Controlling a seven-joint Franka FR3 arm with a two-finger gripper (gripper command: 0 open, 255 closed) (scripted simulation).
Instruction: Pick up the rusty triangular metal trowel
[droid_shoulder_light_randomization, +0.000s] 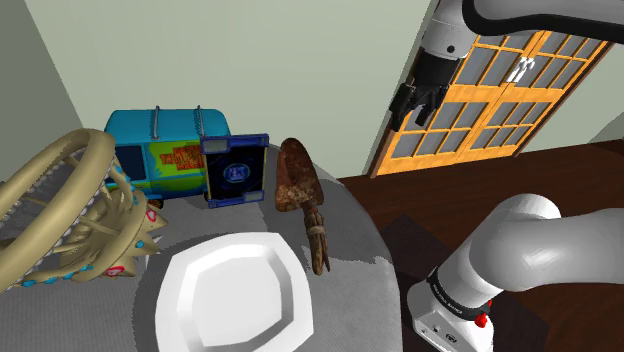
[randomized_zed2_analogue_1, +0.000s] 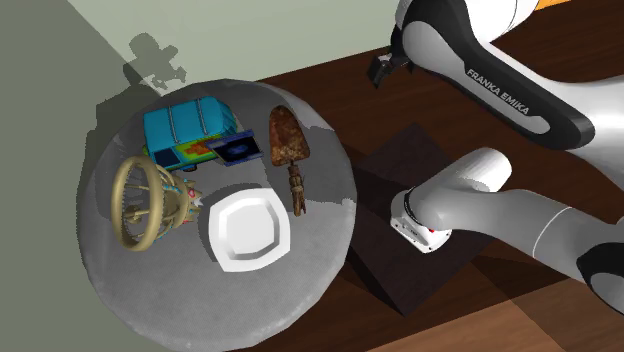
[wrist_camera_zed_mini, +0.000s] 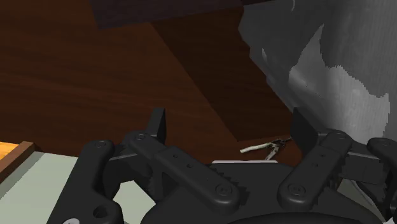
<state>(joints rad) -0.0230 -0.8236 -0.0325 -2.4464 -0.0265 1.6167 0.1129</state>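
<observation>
Right, your pincer (wrist_camera_zed_mini: 230, 127) is released: both black fingers (wrist_camera_zed_mini: 158, 124) stand well apart with nothing between them. It hangs high, out past the rim of the round grey table (randomized_zed2_analogue_1: 320, 270), over dark wood floor (wrist_camera_zed_mini: 95, 76). Nothing is grasped yet, so I'd call this the approach.

Closest to the pincer on that table is your target, the rusty trowel (droid_shoulder_light_randomization: 298, 178). It lies flat, well below the pincer and off to one side, near the table edge on the pincer's side. One end is a pitted brown triangular blade and the other a knobbly handle (droid_shoulder_light_randomization: 318, 240). The handle end sits just beside the white plate (droid_shoulder_light_randomization: 235, 300); I can't tell if they touch.

Farther from the pincer, a blue card (droid_shoulder_light_randomization: 236, 170) stands upright near the blade, in front of a blue van-shaped box (droid_shoulder_light_randomization: 165, 150). Farthest off is the woven basket (droid_shoulder_light_randomization: 70, 210).

To do this well, carry the pincer over the table first, point it straight down, then descend. Set the jaws across the handle, not the blade, which looks too wide and flat to clasp. Aim close to where handle meets blade so the trowel should hang balanced. Keep the fingers wide until they straddle it, and mind the plate's rim.
</observation>
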